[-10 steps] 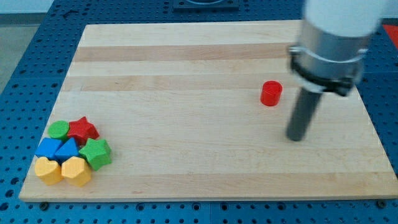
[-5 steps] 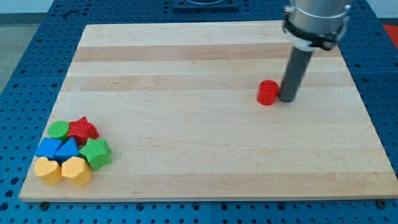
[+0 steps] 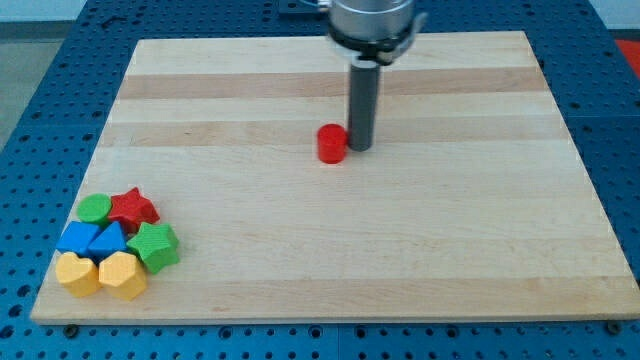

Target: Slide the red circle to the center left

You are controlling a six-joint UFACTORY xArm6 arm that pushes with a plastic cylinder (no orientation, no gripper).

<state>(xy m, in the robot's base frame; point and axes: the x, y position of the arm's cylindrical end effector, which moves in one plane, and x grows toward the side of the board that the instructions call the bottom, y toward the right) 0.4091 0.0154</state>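
My tip [image 3: 359, 148] touches the red circle [image 3: 332, 144] on its right side and has pushed it leftward to mid-board; it grips nothing, half remains.

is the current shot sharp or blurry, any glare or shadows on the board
Camera view: mostly sharp; my moving tip and the red circle beside it have slightly blurred edges. Lighting is even and soft, with no glare on the wooden board. Shadows are faint, just thin dark rims under the block cluster at the view's lower left.
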